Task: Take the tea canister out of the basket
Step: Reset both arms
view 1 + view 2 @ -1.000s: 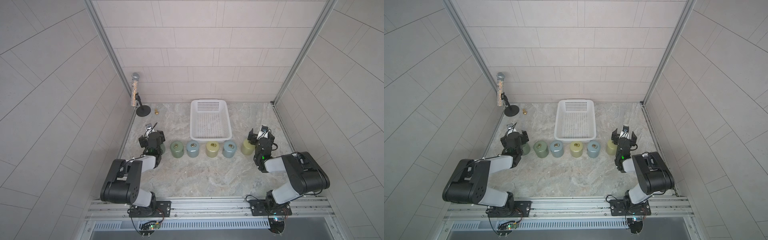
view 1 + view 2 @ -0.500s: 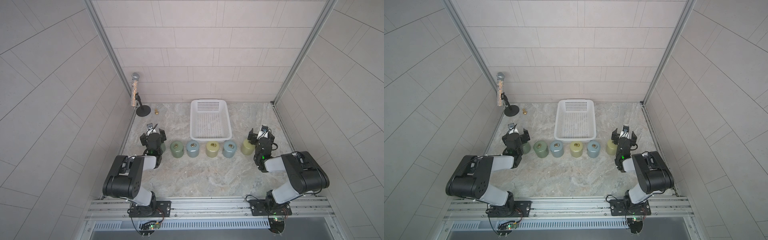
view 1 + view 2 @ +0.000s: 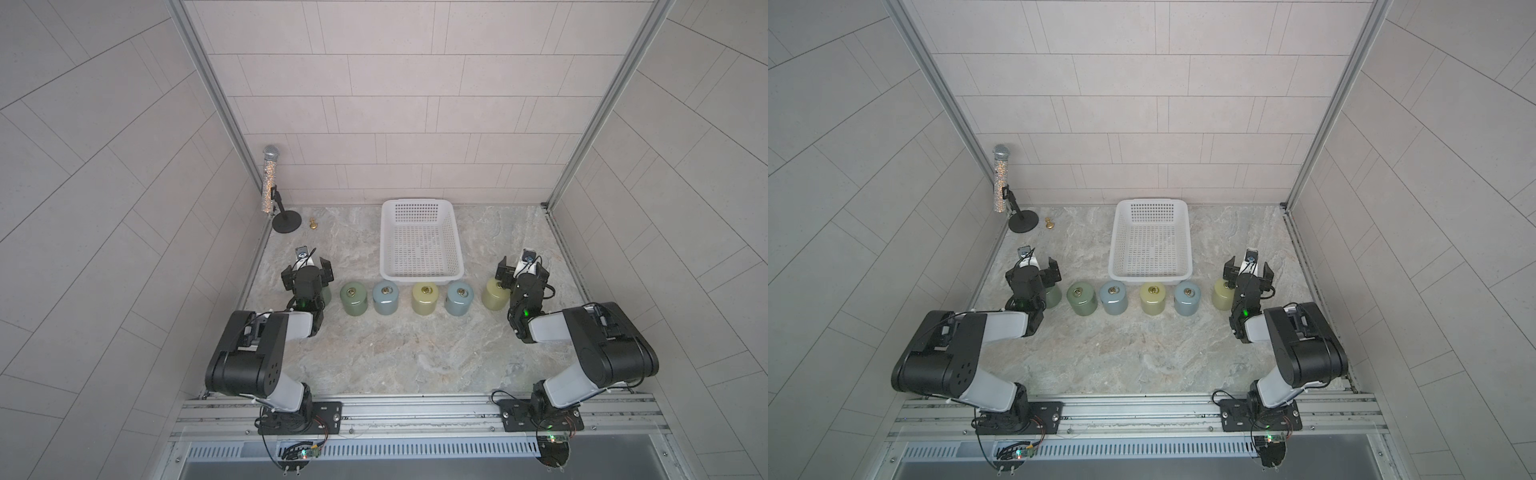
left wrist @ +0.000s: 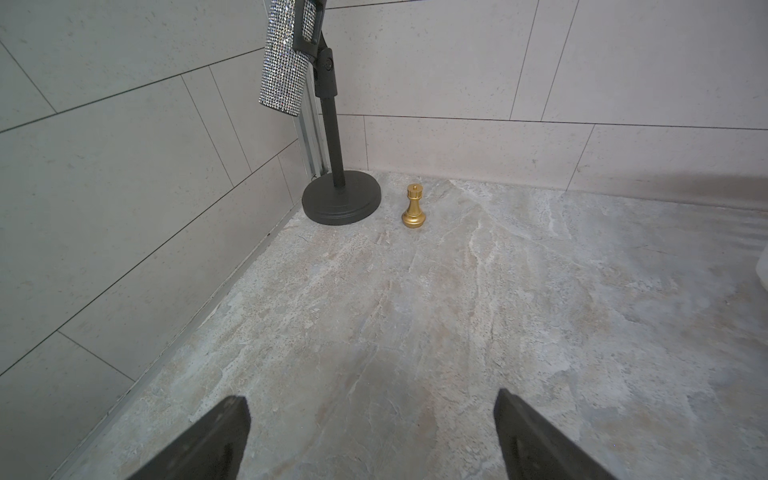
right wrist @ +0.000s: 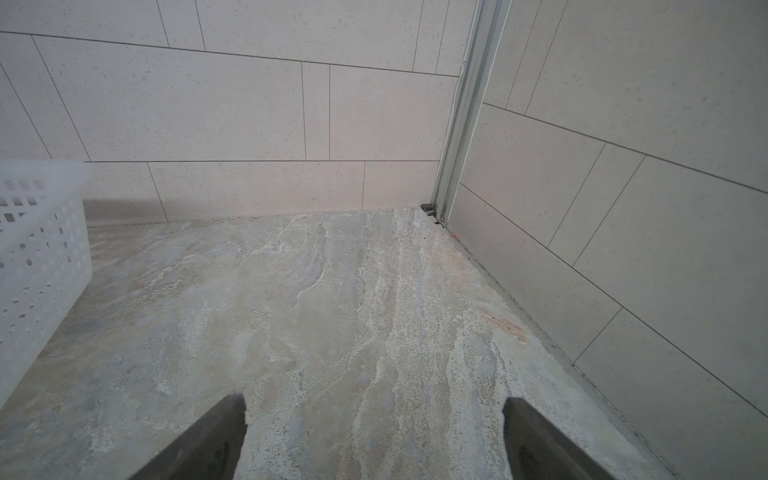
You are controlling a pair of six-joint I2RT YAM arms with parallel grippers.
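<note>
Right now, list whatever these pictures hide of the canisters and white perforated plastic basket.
Leftmost pale green canister: mostly hidden behind the left gripper, both top views.
Rightmost pale yellow canister: partly covered by the right gripper.
White perforated plastic basket: blurred, cut off at the right wrist view's edge.

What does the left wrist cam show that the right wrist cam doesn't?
Left wrist only: the glittery microphone on its black stand, a gold chess piece beside the stand's base, and the left gripper, jaws open and empty. A white sliver at the frame edge is too small to identify.
Right wrist only: a perforated corner of the basket, the metal corner post, and the right gripper, also open and empty.
Both: the marble tabletop and tiled walls.
</note>
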